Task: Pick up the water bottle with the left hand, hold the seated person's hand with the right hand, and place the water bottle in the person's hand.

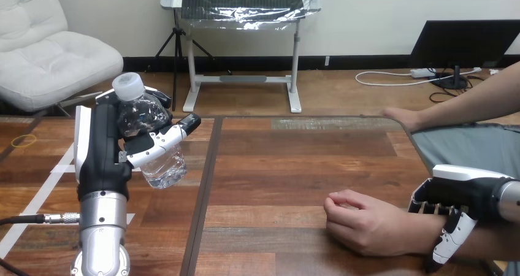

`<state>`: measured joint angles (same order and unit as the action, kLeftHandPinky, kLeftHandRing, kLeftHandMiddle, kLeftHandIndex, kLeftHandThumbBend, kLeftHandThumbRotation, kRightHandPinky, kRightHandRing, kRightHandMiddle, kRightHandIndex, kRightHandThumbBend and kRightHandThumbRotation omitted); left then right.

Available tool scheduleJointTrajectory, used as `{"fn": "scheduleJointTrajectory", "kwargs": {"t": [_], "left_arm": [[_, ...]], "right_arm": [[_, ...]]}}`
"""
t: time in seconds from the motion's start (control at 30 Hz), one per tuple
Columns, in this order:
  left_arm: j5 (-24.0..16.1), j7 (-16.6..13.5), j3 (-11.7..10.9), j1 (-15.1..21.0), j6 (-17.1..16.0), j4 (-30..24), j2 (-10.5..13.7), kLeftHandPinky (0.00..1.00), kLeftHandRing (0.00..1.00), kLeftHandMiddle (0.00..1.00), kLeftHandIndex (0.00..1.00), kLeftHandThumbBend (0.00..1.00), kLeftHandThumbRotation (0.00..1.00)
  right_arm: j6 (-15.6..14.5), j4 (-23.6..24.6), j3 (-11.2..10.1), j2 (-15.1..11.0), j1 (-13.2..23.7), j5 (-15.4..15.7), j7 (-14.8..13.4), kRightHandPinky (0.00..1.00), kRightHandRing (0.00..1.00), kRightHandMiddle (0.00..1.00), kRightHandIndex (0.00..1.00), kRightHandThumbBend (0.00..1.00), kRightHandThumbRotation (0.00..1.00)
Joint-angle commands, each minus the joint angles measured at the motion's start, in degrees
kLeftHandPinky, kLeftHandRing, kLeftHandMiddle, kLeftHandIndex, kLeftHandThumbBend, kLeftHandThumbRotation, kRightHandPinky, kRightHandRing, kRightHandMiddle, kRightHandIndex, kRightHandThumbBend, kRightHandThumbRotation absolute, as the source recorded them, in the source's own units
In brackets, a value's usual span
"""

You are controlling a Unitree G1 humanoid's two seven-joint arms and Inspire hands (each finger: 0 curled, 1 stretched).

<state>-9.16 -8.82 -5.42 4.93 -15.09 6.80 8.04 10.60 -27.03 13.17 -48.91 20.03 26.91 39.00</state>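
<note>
Gripping hand: the left hand (101, 156), raised upright over the left part of the wooden table (294, 184), with its silver forearm coming up from the near edge.
Left fingers: curled round the water bottle, one digit crossing its front and the others behind its neck, so the body is pinched between them.
Water bottle (150, 138): clear with a white cap, held in the left hand clear of the table. It is tilted, cap up and to the left, base down and to the right.
Right hand (460, 193): near right corner, lying over the person's wrist (423, 233).
Right fingers: bent down on the far side of that wrist, the thumb over its near side, wrapping it.
Person's hand (368, 221): near right, resting on the table, loosely closed, knuckles towards the left.
Person's other hand (401, 116): far right, resting at the table's far edge.
Bottle to person's hand: well apart, bare table between.
</note>
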Motion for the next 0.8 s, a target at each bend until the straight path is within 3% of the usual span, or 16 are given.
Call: {"fn": "scheduleJointTrajectory", "kwargs": {"t": [0.0, 0.27, 0.43, 0.77], "left_arm": [[0.72, 0.01, -0.41, 3.06, -1.63, -0.74, 0.23, 0.25, 0.32, 0.37, 0.41, 0.64, 0.00], [0.65, -0.02, -0.32, 3.06, -1.43, -0.90, 0.25, 0.25, 0.32, 0.37, 0.41, 0.64, 0.00], [0.85, 0.04, -0.38, 3.10, -1.39, -0.86, 0.21, 0.25, 0.32, 0.37, 0.41, 0.64, 0.00], [0.93, 0.04, -0.38, 3.09, -1.46, -0.96, 0.13, 0.26, 0.32, 0.37, 0.41, 0.64, 0.00]], "right_arm": [[0.36, 0.38, 1.22, 0.74, -1.82, 0.37, -0.74, 0.43, 0.50, 0.57, 0.59, 1.00, 0.13], [0.98, 0.09, 1.36, 0.97, -2.02, 0.57, -1.59, 0.38, 0.47, 0.54, 0.54, 0.97, 0.20], [1.19, -0.48, 1.44, 1.20, -1.90, 0.69, -2.03, 0.35, 0.44, 0.51, 0.51, 0.90, 0.32], [2.93, -0.71, 0.78, 1.18, -2.36, -0.17, -3.50, 0.31, 0.39, 0.47, 0.47, 0.88, 0.34]]}}
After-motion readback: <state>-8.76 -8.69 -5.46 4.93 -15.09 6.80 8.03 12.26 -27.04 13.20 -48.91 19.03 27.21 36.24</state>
